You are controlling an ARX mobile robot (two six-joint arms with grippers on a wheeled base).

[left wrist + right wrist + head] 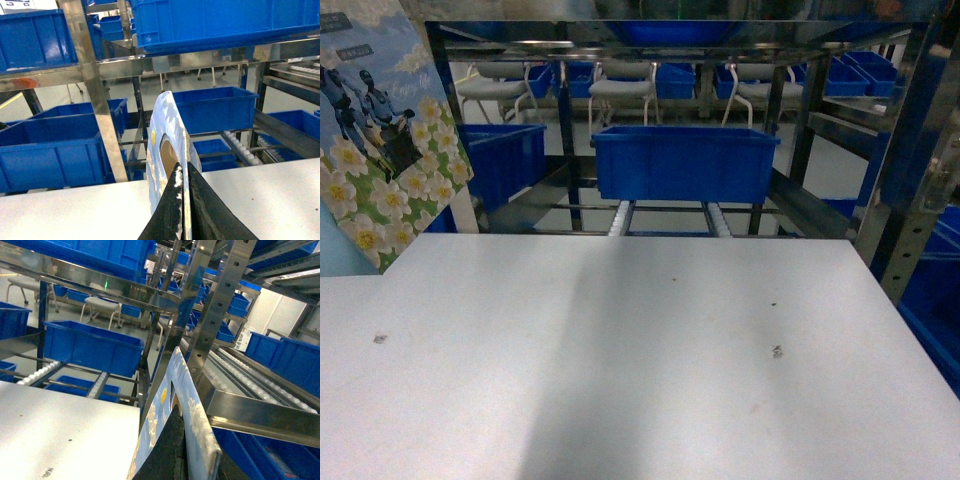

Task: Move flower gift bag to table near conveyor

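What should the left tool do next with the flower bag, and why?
Probably ease it down. The left tool is shut on the top edge of the blue daisy-printed paper gift bag, which hangs at the far-left corner of the white-grey tabletop by the steel roller conveyor; its base seems not yet set down.

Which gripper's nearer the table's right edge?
Right. The right gripper sits just past the table's right edge, shut on a flower bag. The left gripper holds a gift bag at the far-left side.
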